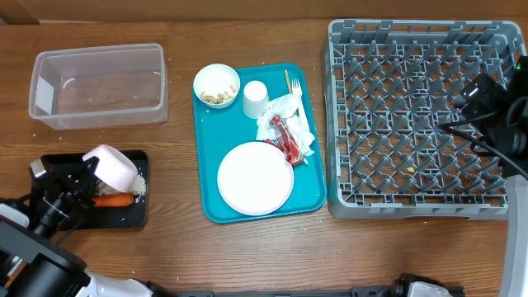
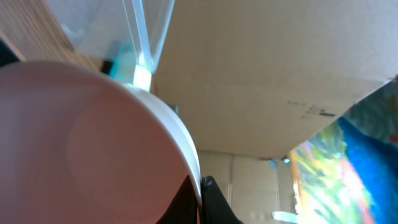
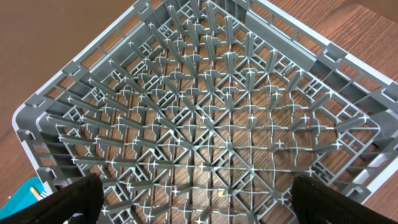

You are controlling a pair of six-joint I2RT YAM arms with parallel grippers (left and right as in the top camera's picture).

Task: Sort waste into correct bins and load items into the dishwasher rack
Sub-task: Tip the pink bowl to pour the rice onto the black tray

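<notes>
Tub point(image 1: 99, 115) rear left; small tray point(image 1: 136, 216) before it, holding carrot point(image 1: 113, 200); serving tray point(image 1: 213, 165) centre, bearing bowl point(image 1: 217, 85), cup point(image 1: 254, 99), plate point(image 1: 255, 178); rack point(image 1: 412, 107) right.

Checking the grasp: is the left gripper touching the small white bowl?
Touching. Overhead, the left gripper holds the small white bowl tilted above the black tray; the left wrist view shows its rim at the jaws.

My wooden table point(image 1: 177, 239) carries a clear tub point(image 1: 97, 113) at far left and a black tray point(image 1: 124, 216) toward the near edge. I see a teal tray point(image 1: 214, 132) mid-table, with the grey rack point(image 1: 412, 27) just beside it on the right.
</notes>
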